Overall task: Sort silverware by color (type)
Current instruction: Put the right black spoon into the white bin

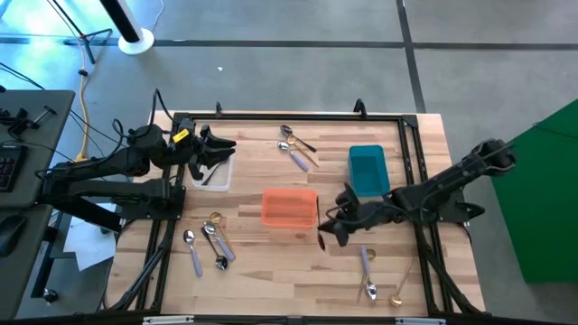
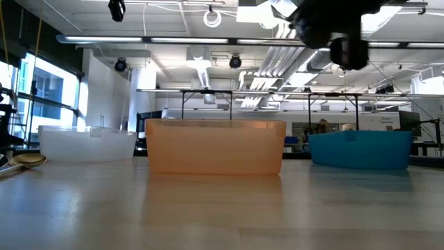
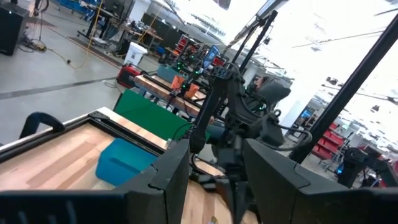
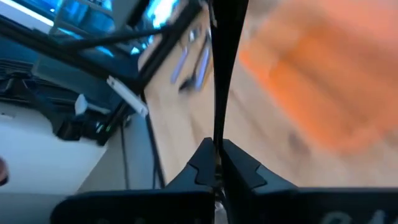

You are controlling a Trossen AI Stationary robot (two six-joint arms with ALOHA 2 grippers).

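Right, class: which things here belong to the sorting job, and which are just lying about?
Job: clear bin under waiting left gripper, orange bin, teal bin; left-side spoons, right-side spoons, spoons beyond orange bin; black spoon clamped in right gripper.
Lying about: yellow cable, white stand base, green board.

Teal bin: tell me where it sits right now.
In the high view the teal bin sits on the table's right half, beside the orange bin, just behind the right gripper.
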